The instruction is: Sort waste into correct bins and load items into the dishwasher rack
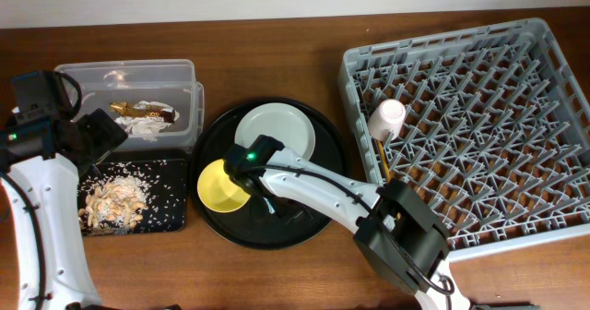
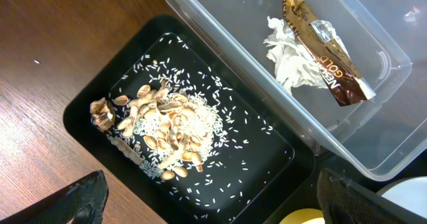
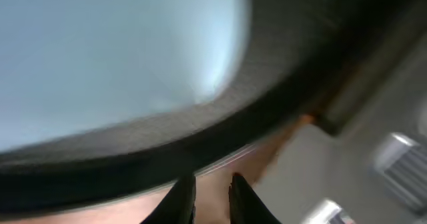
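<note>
At the table's left side, hovering the left gripper (image 2: 210,181) above the far end of the shallow black tray (image 2: 100,94), fingers (image 2: 87,197) spread wide and gripping nothing. Seeing the food scraps (image 2: 167,134) heaped in the middle of that tray, loose grains scattered all around the heap. Seeing the foil wrapper (image 2: 320,51) lying in the clear tub (image 2: 380,131) just beside the tray, touching a crumpled white tissue (image 2: 287,57). Reaching the right gripper (image 3: 211,191) low over the round black tray (image 1: 241,229), in between the plate (image 1: 277,130) and the yellow bowl (image 1: 219,188). Showing its fingertips (image 3: 183,197) drawn nearly together with only a thin gap and nothing visible between them, the wrist view being too blurred for more. Noting plate and bowl both sitting on the round tray, bowl at the left edge, plate toward the back. Noting the pink cup (image 1: 387,118) resting among the pegs of the dishwasher rack (image 1: 516,89) near its left wall, and the chopsticks (image 1: 383,158) lying just in front of the cup along that wall.
</note>
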{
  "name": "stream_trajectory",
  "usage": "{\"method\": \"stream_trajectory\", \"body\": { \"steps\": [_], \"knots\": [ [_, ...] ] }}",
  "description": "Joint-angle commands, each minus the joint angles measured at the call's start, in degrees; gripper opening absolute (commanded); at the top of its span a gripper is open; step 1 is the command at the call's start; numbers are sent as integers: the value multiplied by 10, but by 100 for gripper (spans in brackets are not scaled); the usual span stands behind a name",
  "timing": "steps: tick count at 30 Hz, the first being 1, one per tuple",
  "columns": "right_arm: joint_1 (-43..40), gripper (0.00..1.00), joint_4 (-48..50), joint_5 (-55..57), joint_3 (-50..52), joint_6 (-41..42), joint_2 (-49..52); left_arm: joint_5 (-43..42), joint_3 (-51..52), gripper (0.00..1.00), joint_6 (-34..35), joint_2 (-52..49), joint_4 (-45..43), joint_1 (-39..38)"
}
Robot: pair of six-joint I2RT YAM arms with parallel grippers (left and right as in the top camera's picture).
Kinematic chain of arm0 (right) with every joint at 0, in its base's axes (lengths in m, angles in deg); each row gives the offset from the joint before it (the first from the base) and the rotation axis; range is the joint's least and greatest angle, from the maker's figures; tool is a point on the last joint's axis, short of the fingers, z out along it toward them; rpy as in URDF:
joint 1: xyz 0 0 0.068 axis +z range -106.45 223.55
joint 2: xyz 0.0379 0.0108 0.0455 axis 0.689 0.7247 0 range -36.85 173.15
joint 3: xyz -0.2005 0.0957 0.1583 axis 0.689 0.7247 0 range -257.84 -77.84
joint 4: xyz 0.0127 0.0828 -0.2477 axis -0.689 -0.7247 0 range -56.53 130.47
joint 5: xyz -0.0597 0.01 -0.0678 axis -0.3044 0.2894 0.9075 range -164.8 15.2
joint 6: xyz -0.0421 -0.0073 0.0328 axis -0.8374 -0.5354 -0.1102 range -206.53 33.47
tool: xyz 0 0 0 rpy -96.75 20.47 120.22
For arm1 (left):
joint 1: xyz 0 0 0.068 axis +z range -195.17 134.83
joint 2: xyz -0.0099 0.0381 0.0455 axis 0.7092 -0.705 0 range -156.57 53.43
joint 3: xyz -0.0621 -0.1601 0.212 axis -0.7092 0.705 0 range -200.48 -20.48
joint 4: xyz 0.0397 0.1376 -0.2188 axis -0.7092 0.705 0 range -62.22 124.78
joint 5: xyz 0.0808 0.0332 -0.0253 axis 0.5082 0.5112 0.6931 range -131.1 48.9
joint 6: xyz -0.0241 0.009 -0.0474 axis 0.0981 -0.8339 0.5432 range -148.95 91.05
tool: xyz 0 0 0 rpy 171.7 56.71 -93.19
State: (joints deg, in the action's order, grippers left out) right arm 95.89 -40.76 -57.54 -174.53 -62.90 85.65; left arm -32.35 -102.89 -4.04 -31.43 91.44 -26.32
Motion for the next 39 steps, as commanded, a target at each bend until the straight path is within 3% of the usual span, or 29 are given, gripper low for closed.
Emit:
{"method": "stream_trajectory", "body": {
  "steps": [1, 3, 6, 8, 14, 20, 22, 23, 26, 29, 33, 36, 39],
  "knots": [
    [2, 20, -25, 56, -11, 43, -12, 0, -4, 99, -1, 2, 1, 4],
    [18, 21, -26, 35, -49, 43, -43, 0, -4, 99, -1, 2, 1, 4],
    [86, 35, 37, -36, -88, 43, -90, 0, -4, 99, -1, 2, 1, 4],
    [151, 42, 89, 41, -72, 62, -69, 0, -4, 99, -1, 2, 1, 4],
    [161, 43, 110, 167, -18, 89, -31, 0, -4, 99, -1, 2, 1, 4],
    [128, 42, 170, 180, 78, 99, -31, 0, -4, 99, -1, 2, 1, 4],
    [116, 29, 169, 188, 78, 99, -31, 0, -4, 99, -1, 2, 1, 4],
    [113, 15, 168, 188, 77, 99, -31, 0, -4, 99, -1, 2, 1, 4],
    [113, 4, 142, 188, 53, 99, -33, 0, -4, 99, -1, 2, 1, 4],
    [113, 4, 101, 188, 1, 99, -44, 0, -4, 99, -1, 2, 1, 4],
    [59, 4, 67, 25, -37, 71, -74, 0, -4, 99, -1, 2, 1, 4],
    [-45, 4, 69, -219, -37, -34, -78, 0, -4, 99, -1, 2, 0, 4],
    [-94, 9, 68, -242, -37, -39, -78, 0, -4, 99, -1, 2, 1, 4]
  ]
}}
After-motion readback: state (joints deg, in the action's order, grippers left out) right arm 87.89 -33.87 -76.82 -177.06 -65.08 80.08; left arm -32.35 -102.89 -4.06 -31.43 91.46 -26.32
